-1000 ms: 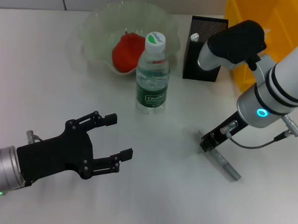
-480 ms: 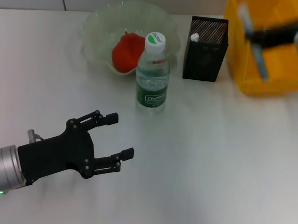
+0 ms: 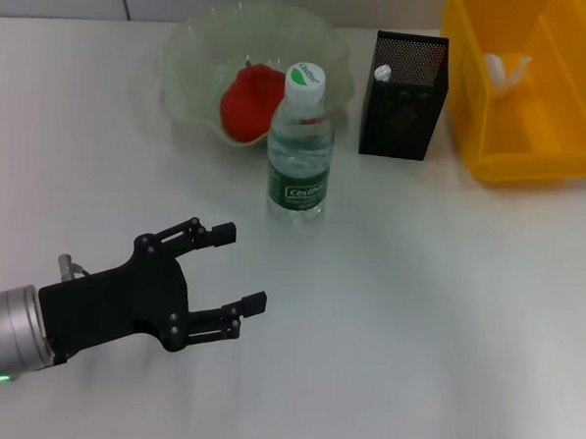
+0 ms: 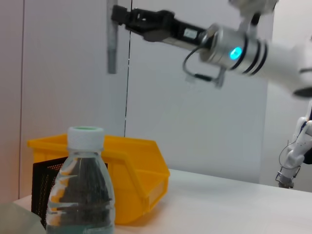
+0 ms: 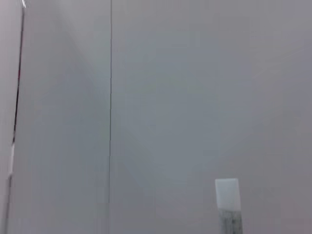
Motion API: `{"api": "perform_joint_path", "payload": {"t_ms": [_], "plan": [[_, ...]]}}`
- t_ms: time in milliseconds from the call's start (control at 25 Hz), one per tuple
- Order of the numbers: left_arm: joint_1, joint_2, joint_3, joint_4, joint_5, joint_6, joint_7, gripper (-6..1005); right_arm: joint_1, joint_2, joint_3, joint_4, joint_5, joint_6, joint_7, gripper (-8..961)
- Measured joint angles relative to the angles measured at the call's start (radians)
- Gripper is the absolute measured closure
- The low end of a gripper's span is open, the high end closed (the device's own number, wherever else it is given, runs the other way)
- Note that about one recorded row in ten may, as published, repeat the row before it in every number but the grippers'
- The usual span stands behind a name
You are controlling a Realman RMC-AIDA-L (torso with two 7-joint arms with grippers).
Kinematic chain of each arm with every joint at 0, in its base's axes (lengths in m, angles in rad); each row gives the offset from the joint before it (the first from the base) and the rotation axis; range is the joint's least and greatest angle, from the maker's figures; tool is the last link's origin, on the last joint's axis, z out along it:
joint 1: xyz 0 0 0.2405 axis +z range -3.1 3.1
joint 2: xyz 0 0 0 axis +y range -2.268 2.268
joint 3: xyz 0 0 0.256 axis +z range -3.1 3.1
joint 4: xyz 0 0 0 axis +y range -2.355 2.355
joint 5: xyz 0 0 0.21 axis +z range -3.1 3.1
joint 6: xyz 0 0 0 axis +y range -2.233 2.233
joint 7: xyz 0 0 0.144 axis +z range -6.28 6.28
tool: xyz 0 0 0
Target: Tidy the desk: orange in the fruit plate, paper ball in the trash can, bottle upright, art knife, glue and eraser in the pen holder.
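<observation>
Yellow plastic rectangular trash can [image 3: 494,142] at the far right of the white bench [image 3: 416,314] holds one crumpled white paper ball [image 3: 504,69]. One pale green scalloped fruit plate [image 3: 198,62] cradles one red-orange orange [image 3: 248,101]. One black mesh pen holder [image 3: 404,83] shows a white tip inside. One clear green-labelled bottle [image 3: 300,146] stands upright. Left pincer [image 3: 239,269] hovers spread wide, empty. Right pincer [image 4: 113,17], raised high in the left wrist view, pinches a grey art knife [image 4: 112,46].
</observation>
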Motion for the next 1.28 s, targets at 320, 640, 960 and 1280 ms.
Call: {"api": "perform_joint_path", "payload": {"t_ms": [320, 640, 960, 1280], "plan": [[-0.001, 0.000, 0.002, -0.001, 0.000, -0.001, 0.000, 150, 0.325, -0.031, 0.147, 0.669, 0.158, -0.109, -0.358, 819], [-0.002, 0.000, 0.004, 0.001, 0.000, -0.001, 0.000, 150, 0.361, -0.004, 0.132, 0.739, 0.096, -0.067, -0.396, 803], [-0.012, 0.000, 0.005, 0.001, 0.000, 0.001, -0.002, 152, 0.344, 0.005, 0.099, 0.769, 0.063, -0.067, -0.408, 734], [-0.020, 0.000, 0.005, 0.001, 0.000, 0.009, -0.007, 153, 0.214, 0.003, 0.090, 0.693, 0.053, -0.246, -0.372, 545]]}}
